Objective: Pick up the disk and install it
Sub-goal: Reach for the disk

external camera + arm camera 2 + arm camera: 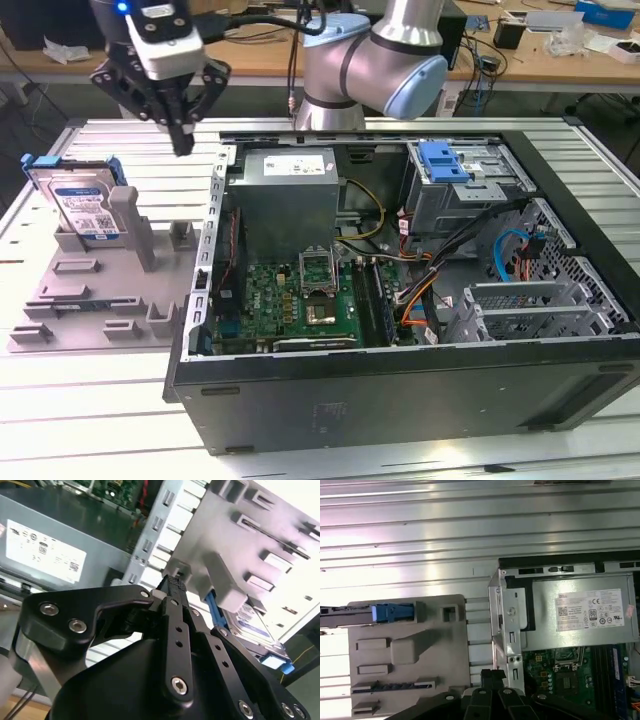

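Observation:
The disk point(86, 205), a silver drive with a white-and-blue label in a blue frame, stands tilted on its edge against a post at the back of the grey tray point(90, 300), at the exterior view's left. My gripper point(183, 143) hangs above the table between the tray and the open computer case point(400, 385), apart from the disk. Its black fingers are shut together with nothing between them. In the second wrist view the gripper point(174, 584) points toward the tray point(260, 535), with the disk point(250, 620) behind it. The first wrist view looks down past the gripper point(492, 674) at the disk's blue edge point(390, 612).
Inside the case sit a grey power supply point(285, 185), a green motherboard point(300, 295) and a metal drive cage with a blue latch point(445, 160) at the back right. The case's metal wall point(507, 630) stands close beside the gripper. The ribbed aluminium table point(90, 400) surrounds everything.

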Robot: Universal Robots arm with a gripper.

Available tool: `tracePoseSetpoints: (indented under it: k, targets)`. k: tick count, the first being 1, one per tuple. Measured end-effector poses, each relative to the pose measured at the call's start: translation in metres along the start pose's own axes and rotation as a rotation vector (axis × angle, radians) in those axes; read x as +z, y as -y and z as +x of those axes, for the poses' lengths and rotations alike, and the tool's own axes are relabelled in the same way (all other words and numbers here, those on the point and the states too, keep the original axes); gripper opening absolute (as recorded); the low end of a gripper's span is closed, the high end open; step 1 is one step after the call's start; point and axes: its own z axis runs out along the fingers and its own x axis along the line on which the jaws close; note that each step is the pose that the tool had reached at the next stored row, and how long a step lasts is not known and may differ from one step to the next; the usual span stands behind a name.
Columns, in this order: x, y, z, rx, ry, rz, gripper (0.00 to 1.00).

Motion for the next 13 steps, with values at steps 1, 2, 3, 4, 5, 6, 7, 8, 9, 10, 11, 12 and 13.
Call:
tracePoseSetpoints:
  k: [1,2,3,4,5,6,7,8,9,10,11,12,13]
  targets:
    - [0.0,-0.0006,0.0045,0.0,-0.0001,0.0001,0.11]
    - [0.0,-0.0011,0.0079,0.0,0.0,0.0,0.11]
    - [0.0,-0.0019,0.0127,0.0,-0.0001,0.0001,0.11]
    - [0.0001,-0.0027,0.0165,0.0,-0.0001,0.0001,0.11]
    - [0.0002,-0.0035,0.0208,0.0,-0.0001,0.0001,0.11]
    - [0.0003,-0.0043,0.0247,0.0,0.0,0.0,0.11]
    - [0.0003,-0.0056,0.03,0.0,0.0,0.0,0.11]
    - [0.0004,-0.0065,0.0334,0.0,0.0,0.0001,0.11]
    - [0.0005,-0.0077,0.0378,0.0,0.0,0.0,0.11]
    - [0.0006,-0.0086,0.0412,0.0,0.0,0.0,0.11]
    - [0.0007,-0.0099,0.0459,0.0,0.0,0.0,0.11]
    - [0.0007,-0.011,0.0495,0.0,-0.0001,0.0,0.11]
    - [0.0009,-0.0123,0.0538,0.0,0.0,0.0,0.11]
